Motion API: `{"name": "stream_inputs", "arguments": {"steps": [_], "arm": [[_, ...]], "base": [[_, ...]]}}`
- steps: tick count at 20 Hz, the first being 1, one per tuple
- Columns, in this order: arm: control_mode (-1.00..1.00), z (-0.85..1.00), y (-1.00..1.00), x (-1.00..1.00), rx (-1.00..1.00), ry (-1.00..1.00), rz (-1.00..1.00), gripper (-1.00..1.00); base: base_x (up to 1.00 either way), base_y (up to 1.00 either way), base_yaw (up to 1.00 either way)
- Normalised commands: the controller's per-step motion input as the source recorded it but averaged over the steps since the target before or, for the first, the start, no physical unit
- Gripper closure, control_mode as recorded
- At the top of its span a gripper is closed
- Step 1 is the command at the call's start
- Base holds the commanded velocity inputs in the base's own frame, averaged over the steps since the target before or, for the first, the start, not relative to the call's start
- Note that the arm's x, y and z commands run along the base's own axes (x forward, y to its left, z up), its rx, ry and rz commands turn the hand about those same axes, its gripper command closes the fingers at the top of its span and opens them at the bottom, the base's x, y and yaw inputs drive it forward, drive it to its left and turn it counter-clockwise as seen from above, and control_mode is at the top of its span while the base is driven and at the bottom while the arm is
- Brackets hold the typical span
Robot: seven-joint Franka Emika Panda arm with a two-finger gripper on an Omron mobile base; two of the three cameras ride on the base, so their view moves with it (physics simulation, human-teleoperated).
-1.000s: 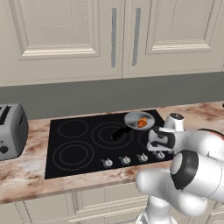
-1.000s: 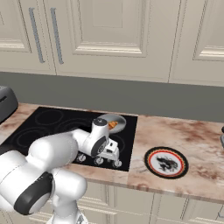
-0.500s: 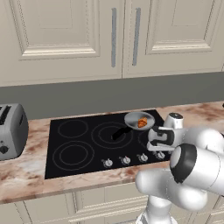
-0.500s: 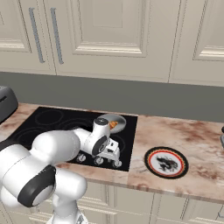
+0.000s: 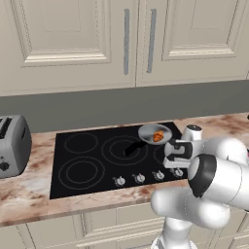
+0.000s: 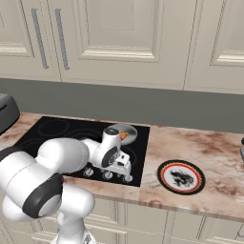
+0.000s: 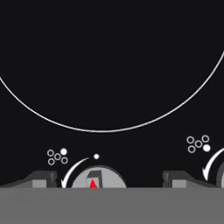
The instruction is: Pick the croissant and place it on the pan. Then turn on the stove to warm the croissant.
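The orange-brown croissant (image 5: 158,136) lies in the small grey pan (image 5: 151,131), which sits on the back right burner of the black stove (image 5: 92,155). In the right base view my hand partly covers the croissant (image 6: 123,136) in the pan (image 6: 129,130). My gripper (image 5: 174,165) points down at the front right corner of the stove, over the row of silver knobs. In the hand view one knob (image 7: 97,177) with a red mark sits between the fingertips (image 7: 41,179), and both stand clear of it. My gripper (image 7: 109,179) is open and holds nothing.
A grey toaster (image 5: 13,146) stands on the marble counter left of the stove. A round red-rimmed plate (image 6: 181,176) lies on the counter right of it. More knobs (image 5: 139,178) run along the stove's front edge, and cream cabinets hang above.
My hand has shifted slightly over the front right knobs and the elbow has swung a little. The croissant and the pan have stayed put.
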Motion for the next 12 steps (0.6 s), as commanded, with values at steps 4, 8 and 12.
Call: {"name": "stream_inputs", "arguments": {"steps": [4, 8, 12], "arm": [[-1.00, -0.08, 0.01, 0.00, 0.00, 0.03, 0.00, 1.00], [-1.00, -0.10, 0.01, 0.00, 0.00, 0.05, 0.00, 1.00], [-1.00, -0.07, 0.00, 0.00, 0.00, 0.04, 0.00, 1.00]], "base": [[0.00, 0.00, 0.00], [0.00, 0.00, 0.00], [0.00, 0.00, 0.00]]}}
